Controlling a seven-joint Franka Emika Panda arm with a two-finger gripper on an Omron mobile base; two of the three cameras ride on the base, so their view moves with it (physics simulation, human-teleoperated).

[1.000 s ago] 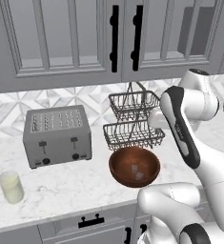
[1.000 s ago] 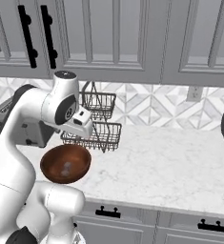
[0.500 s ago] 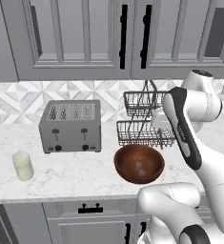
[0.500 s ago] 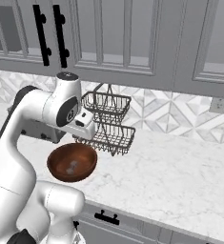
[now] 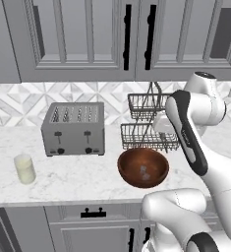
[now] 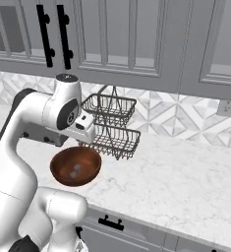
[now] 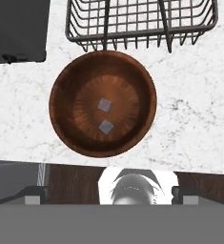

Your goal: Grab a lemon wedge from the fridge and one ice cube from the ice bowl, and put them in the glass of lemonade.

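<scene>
At the near edge of the marble tabletop (image 5: 77, 179) sits the ice bowl (image 5: 143, 167), a wide reddish-brown bowl just above the cabinet front with its black drawer handle (image 5: 92, 213). Two small pale ice cubes (image 7: 104, 105) lie on the bowl's bottom, close together but apart, near its middle. From the hand view the bowl is seen from straight above, its rim just short of the wire basket.

The robot's wrist hangs above and slightly behind the bowl, the hand pointing down over it. The fingers themselves can be made out in the hand view, and they are wide open; nothing is seen held between them.

To the left, near the front of the tabletop and well apart from the bowl, stands the glass of lemonade (image 5: 24, 169), upright, with pale yellow liquid in it. It stands in front of, and to the left of, the toaster.

Farther back, the silver toaster (image 5: 74, 129) sits with its four slots facing up and its levers and knobs on the front face. Right of it, just behind the bowl, stands a two-tier dark wire basket rack (image 5: 147, 126); the arm's white forearm partly hides its right side.

Behind these runs the patterned tile backsplash (image 6: 186, 118), with a wall outlet (image 6: 226, 108) at the right. Above hang pale grey panelled cabinets (image 5: 87, 34) with black vertical handles (image 5: 127, 37).
</scene>
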